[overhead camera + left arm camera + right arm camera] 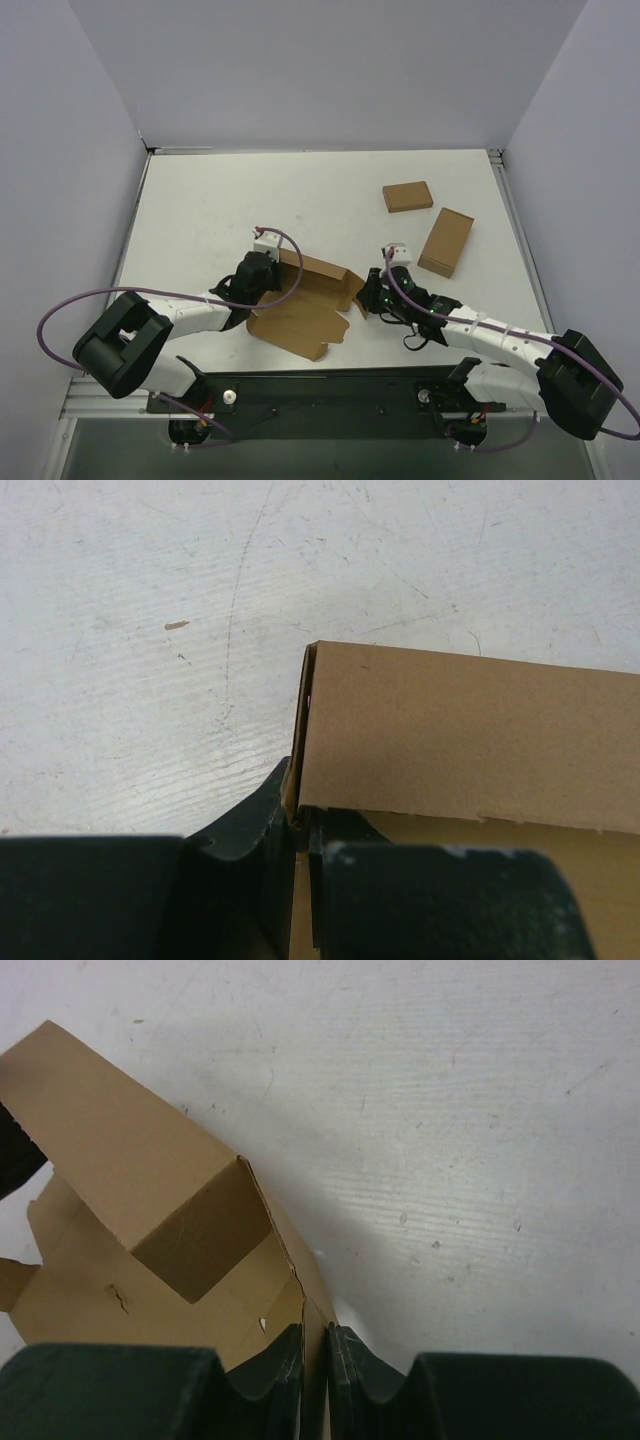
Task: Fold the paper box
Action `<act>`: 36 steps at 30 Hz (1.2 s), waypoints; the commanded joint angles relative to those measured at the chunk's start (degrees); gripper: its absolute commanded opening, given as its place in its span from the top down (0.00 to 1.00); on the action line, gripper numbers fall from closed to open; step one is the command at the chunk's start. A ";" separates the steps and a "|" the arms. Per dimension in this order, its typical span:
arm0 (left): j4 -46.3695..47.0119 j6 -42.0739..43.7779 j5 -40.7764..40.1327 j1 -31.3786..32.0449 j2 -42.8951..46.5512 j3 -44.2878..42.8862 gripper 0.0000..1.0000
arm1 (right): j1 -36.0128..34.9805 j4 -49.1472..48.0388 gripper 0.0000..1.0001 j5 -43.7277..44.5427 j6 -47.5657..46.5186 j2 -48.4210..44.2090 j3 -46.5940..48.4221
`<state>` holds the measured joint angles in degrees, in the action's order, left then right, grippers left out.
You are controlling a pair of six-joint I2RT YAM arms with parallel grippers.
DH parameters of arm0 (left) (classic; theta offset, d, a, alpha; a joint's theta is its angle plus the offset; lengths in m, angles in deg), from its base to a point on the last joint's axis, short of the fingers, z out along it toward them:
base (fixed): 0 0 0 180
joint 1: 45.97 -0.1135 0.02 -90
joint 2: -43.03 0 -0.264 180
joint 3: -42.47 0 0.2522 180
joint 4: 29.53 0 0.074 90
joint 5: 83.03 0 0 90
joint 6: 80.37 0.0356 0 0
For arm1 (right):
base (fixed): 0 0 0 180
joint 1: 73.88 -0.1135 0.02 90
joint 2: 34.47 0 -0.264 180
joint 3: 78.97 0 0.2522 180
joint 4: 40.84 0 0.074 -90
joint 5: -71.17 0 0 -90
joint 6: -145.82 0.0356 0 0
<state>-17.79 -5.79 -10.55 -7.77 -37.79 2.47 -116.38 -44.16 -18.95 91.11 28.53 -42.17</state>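
The paper box (305, 305) is a brown die-cut cardboard sheet, partly folded, lying near the table's front middle. My left gripper (268, 280) is shut on its left wall; in the left wrist view the thin cardboard edge (298, 730) runs between the two black fingers (250, 825). My right gripper (368, 292) is shut on the box's right wall; in the right wrist view the wall (300, 1260) stands upright between the fingers (275, 1360), with a raised flap (130, 1150) behind it.
Two smaller ready-made brown boxes lie at the back right: one flat (407, 196), one longer and angled (446, 241). Side walls bound the white table (220, 200). Purple cables loop from both arms.
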 commanded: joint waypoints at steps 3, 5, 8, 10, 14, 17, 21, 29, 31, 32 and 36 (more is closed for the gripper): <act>-2.91 -1.89 2.22 0.30 -1.36 -0.92 1.00 | -9.35 11.18 0.86 19.51 5.66 5.88 8.67; -2.91 -1.89 2.23 0.39 -1.45 -0.92 1.00 | -11.98 16.25 0.86 23.30 7.94 8.44 12.78; -2.91 -1.89 2.14 0.74 -1.45 -0.92 1.00 | -15.58 21.37 0.86 28.85 12.26 13.10 17.36; -2.82 -1.81 2.14 0.83 -1.36 -0.92 1.00 | -16.73 21.65 0.85 30.00 12.44 15.83 18.87; -2.56 -1.72 2.14 1.44 -1.45 -1.01 1.00 | -18.75 22.18 0.78 30.70 12.79 19.34 22.65; -2.56 -1.72 2.14 1.71 -1.89 -1.36 1.00 | -19.37 22.18 0.65 30.97 12.09 21.19 25.46; -2.82 -1.54 1.96 1.53 -1.98 -1.45 1.00 | -20.16 22.44 0.54 30.79 11.65 21.38 26.44; -1.42 -0.75 5.56 0.39 -1.54 -0.92 1.00 | -19.64 20.24 0.33 24.21 4.98 12.42 23.71; 0.33 -0.58 8.90 -0.40 -1.10 -0.39 1.00 | -17.63 20.42 0.27 19.65 0.41 9.26 23.89; 0.95 -0.49 9.86 -0.49 -0.92 -0.04 1.00 | -16.14 20.16 0.27 17.28 -1.43 8.03 23.62; 1.13 -0.40 11.01 -0.84 -0.75 0.13 1.00 | -9.28 21.03 0.27 10.23 -6.72 0.74 24.06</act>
<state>-16.85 -6.29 -4.30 -8.25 -38.55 1.95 -131.51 -23.44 -1.94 91.70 35.74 -18.73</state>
